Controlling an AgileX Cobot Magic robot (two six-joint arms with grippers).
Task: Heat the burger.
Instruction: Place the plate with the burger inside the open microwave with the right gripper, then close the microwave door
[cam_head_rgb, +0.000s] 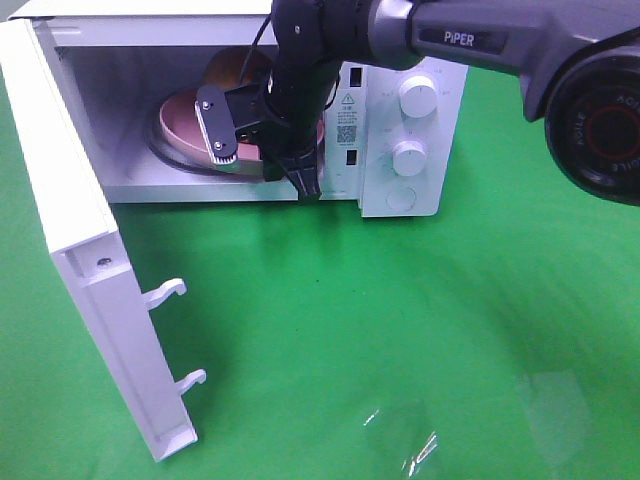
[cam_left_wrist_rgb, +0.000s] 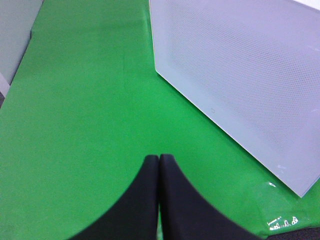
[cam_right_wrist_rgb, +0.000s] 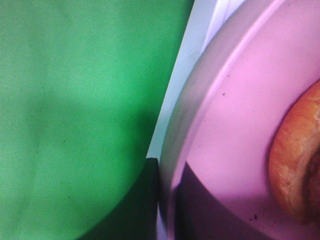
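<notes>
Cloth (cam_head_rgb: 400, 330) — green — carries microwave (cam_head_rgb: 410, 140); right end effector (cam_right_wrist_rgb: 167, 200) clamps plate (cam_right_wrist_rgb: 235, 115), left end effector (cam_left_wrist_rgb: 159, 160) closed.

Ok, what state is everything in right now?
Microwave door: wide open.
Plate: inside the microwave, rim pinched.
Burger: on the plate.
Right gripper: shut on the plate's rim.
Left gripper: shut, empty, above the cloth.

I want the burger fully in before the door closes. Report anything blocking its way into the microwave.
Nothing visible does. The door is swung wide open to the left. The pink plate carrying the burger already lies largely inside the microwave cavity, with the right gripper closing its jaws on the plate's rim.
</notes>
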